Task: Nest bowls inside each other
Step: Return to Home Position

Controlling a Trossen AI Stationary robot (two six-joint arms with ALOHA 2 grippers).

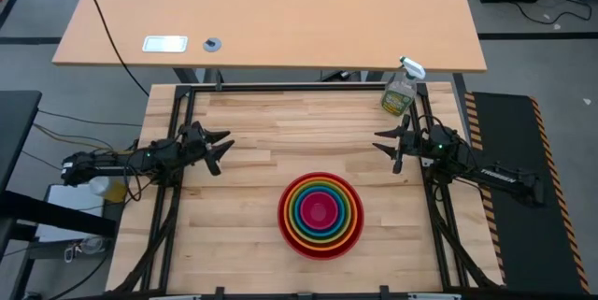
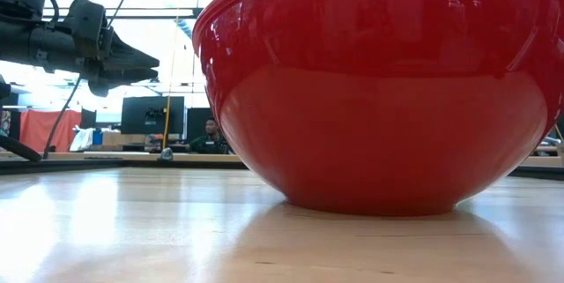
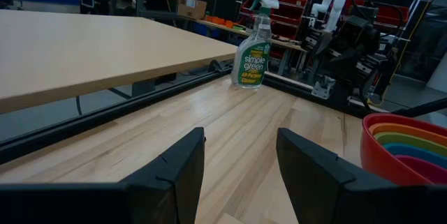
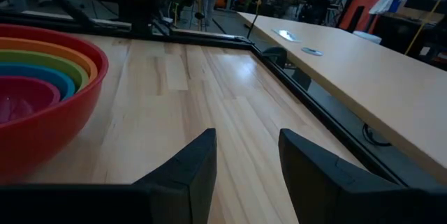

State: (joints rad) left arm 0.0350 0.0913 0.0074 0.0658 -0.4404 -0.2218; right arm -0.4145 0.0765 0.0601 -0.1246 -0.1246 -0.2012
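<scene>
The bowls (image 1: 320, 214) sit nested on the wooden table, near the middle of its front half: red outermost, then orange, lime green, blue, and magenta-pink innermost. The stack rests on the red bowl's base (image 2: 374, 202). My left gripper (image 1: 224, 147) hovers open at the table's left side, pointing right, with nothing between its fingers (image 3: 183, 175). My right gripper (image 1: 383, 145) hovers open at the right side, pointing left, likewise empty (image 4: 246, 172). The stack also shows in the left wrist view (image 3: 408, 147) and the right wrist view (image 4: 38, 91).
A clear spray bottle (image 1: 400, 90) with a white trigger stands at the table's far right corner. A dark metal frame (image 1: 299, 88) borders the table. A second tan tabletop (image 1: 271, 10) lies beyond the far edge. A person (image 2: 210, 137) sits in the room behind.
</scene>
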